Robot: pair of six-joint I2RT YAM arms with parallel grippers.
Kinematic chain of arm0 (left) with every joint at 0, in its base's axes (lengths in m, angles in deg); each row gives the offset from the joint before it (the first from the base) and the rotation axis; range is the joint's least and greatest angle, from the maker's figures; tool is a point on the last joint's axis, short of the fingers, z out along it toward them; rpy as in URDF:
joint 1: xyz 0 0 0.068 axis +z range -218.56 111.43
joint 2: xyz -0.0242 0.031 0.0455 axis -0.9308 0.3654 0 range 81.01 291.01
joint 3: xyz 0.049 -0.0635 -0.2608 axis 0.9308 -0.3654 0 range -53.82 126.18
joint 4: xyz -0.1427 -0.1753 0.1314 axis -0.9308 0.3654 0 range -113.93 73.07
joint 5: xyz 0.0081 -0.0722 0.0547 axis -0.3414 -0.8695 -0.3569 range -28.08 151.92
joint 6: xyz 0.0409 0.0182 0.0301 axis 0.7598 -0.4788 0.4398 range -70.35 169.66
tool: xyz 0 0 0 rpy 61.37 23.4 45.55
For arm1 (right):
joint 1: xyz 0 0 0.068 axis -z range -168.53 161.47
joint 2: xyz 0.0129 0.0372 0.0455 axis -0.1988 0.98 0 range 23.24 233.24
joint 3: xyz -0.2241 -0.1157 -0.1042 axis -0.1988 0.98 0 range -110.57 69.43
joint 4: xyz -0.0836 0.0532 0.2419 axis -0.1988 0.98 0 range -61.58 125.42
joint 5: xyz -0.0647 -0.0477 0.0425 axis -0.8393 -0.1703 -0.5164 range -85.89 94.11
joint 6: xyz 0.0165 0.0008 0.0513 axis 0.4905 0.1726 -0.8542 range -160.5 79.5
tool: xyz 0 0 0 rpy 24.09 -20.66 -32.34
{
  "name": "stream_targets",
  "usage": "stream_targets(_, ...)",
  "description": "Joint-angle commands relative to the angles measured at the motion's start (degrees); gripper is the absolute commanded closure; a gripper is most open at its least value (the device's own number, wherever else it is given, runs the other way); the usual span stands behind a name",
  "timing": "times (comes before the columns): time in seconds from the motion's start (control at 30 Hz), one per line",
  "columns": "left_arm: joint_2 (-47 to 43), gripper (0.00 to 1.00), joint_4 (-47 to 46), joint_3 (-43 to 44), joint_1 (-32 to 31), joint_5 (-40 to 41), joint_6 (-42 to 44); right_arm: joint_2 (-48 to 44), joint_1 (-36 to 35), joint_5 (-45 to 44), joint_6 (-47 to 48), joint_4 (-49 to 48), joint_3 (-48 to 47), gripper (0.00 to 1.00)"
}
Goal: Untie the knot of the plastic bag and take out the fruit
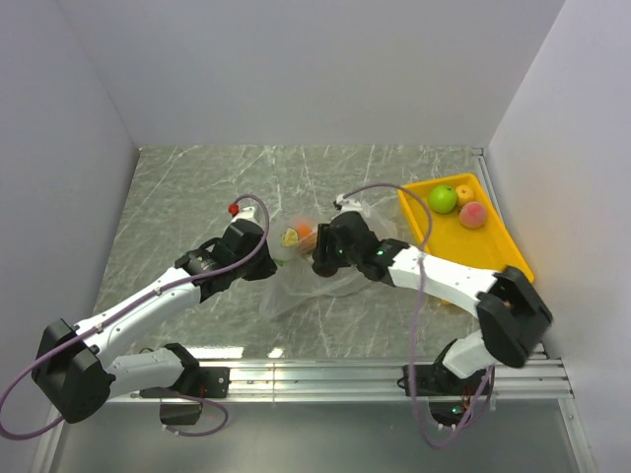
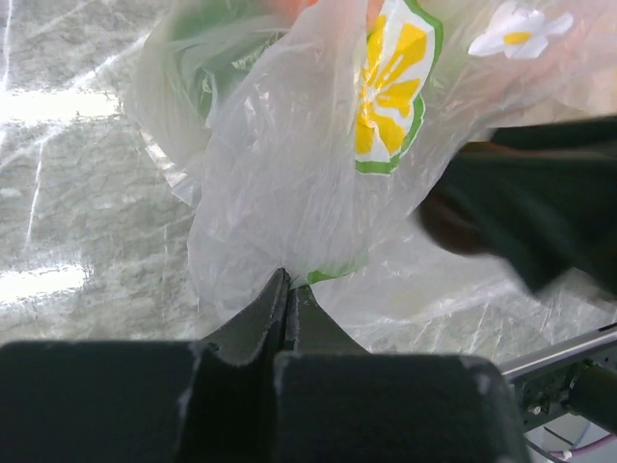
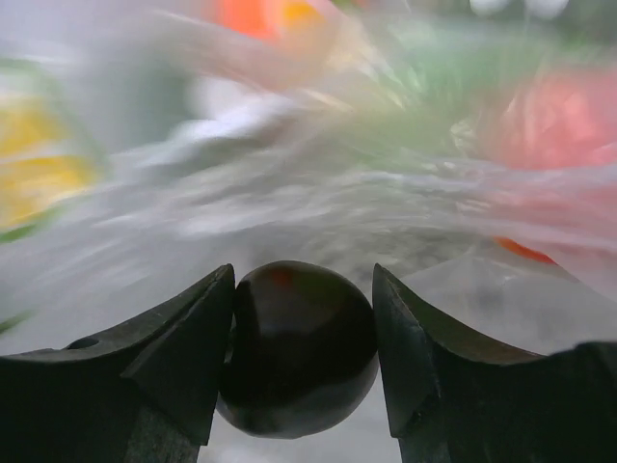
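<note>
The left jaws are pressed together, pinching a fold of the plastic bag (image 2: 280, 193). The right jaws grip a dark round fruit (image 3: 299, 347) close to the film. The bag lies on the worktop (image 1: 177, 197) between both arms, just beside the yellow tray (image 1: 498, 246).

A yellow tray (image 1: 498, 246) sits at the far right of the grey marbled desk (image 1: 197, 187), close to the white wall (image 1: 572, 148).
</note>
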Motion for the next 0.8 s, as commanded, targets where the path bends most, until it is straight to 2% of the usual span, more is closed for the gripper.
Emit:
stream_targets(0.0,-0.48,0.99,0.13,1.14,-0.07,1.77,0.5,-8.65,-0.3,0.6,4.09,-1.59,0.34,0.98)
stream_targets(0.2,0.49,1.0,0.39,2.37,-0.16,0.98,0.68,-16.22,-0.3,2.79,6.82,-4.4,-1.85,1.0)
stream_targets(0.43,0.58,0.99,1.1,2.28,-0.07,0.98,0.41,-21.93,1.02,2.45,11.99,-3.27,-11.15,0.99)
stream_targets(0.53,0.58,1.0,1.18,1.93,-0.16,0.89,0.24,-24.3,4.62,0.27,14.2,-0.47,-13.45,0.97)
stream_targets(0.67,0.14,0.99,0.75,1.32,-0.07,0.45,-0.29,-26.59,13.48,-10.27,12.63,6.13,-13.46,0.99)
stream_targets(0.7,0.05,1.0,0.74,1.32,-0.07,0.36,-0.29,-27.21,17.59,-14.47,11.93,7.19,-11.89,1.0)
stream_targets(0.77,-0.22,0.99,0.83,1.32,-0.07,0.19,-0.2,-29.4,21.39,-17.84,10.43,8.25,-8.99,0.98)
